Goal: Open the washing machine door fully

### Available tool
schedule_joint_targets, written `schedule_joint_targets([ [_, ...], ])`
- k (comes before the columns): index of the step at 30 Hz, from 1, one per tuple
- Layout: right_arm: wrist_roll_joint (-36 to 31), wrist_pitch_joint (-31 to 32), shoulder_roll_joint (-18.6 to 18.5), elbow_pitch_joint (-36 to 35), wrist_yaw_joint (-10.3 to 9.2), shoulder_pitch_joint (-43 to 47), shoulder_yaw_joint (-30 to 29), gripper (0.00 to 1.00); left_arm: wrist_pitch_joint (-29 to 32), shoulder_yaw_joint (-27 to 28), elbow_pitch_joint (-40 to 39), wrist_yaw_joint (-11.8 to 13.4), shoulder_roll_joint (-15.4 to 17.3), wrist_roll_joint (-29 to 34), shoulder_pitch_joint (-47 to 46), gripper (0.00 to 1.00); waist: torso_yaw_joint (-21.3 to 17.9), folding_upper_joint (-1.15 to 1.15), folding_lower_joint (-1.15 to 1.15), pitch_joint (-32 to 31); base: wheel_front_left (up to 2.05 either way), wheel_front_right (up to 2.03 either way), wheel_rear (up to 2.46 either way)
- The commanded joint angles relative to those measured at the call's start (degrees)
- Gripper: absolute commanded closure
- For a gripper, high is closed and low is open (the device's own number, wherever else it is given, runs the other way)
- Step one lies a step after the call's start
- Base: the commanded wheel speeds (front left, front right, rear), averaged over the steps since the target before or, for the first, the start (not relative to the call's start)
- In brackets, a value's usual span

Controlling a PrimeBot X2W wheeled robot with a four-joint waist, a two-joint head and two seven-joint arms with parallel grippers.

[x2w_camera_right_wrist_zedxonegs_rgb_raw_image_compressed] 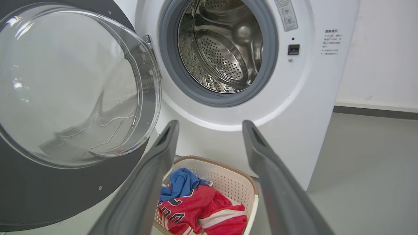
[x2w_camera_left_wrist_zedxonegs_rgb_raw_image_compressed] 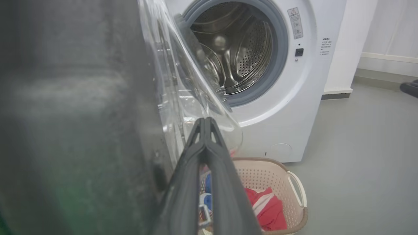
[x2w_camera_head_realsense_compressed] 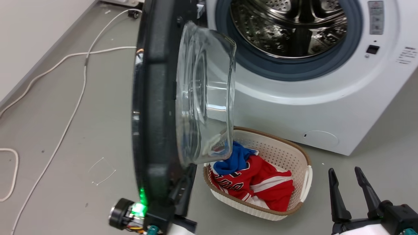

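Dark grey fingers [x2w_camera_left_wrist_zedxonegs_rgb_raw_image_compressed: 192, 156] of the left gripper [x2w_camera_left_wrist_zedxonegs_rgb_raw_image_compressed: 205, 121] are shown pressed together with nothing pinched between them. They are laid along the drum-facing side of the large round glossy black washing machine door [x2w_camera_head_realsense_compressed: 153, 98], near its lower rim; whether contact is made cannot be told. From these fingers, the door's dark inner frame lies toward the robot's left and its clear bulging glass bowl [x2w_camera_head_realsense_compressed: 205, 98] ahead. A leftward sweep by this nearer arm is therefore judged to be what would swing the door wider. The door is seen upright, roughly square to the front of the white boxy washing machine [x2w_camera_head_realsense_compressed: 326, 107], and hinged left of the steel drum opening [x2w_camera_head_realsense_compressed: 287, 26]. The right gripper [x2w_camera_head_realsense_compressed: 345, 171] is held with fingers spread, well apart from the door, to the right of the cream perforated laundry basket [x2w_camera_head_realsense_compressed: 281, 153].
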Motion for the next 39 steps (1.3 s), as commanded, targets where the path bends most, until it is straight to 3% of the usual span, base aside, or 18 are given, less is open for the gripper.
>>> schedule_joint_targets([
  [1,-0.2,-0.1,0.1,-0.1,-0.01,-0.9,-0.2,0.0,0.2,1.6,-0.1,0.9,0.5,-0.5,0.9,1.0,1.1,0.0,0.0,0.6,0.0,0.0,0.0],
  [15,-2.0,-0.1,0.1,-0.2,-0.01,-2.3,-0.3,0.0,0.2,19.3,0.3,3.6,3.7,-3.7,0.6,1.0,1.3,0.0,0.0,3.1,0.0,0.0,0.0],
  [28,-4.5,-0.1,0.1,-0.9,-0.01,-4.8,-0.6,0.0,0.2,37.2,5.3,2.7,2.7,-5.6,-6.6,1.0,-1.1,0.0,0.0,8.8,0.0,0.0,0.0],
  [39,-5.8,-0.1,0.1,-0.9,-0.01,-7.2,-0.1,0.0,0.2,46.0,11.2,-0.2,4.2,-5.0,-13.1,1.0,-3.0,0.0,0.0,12.3,0.0,0.0,0.0],
])
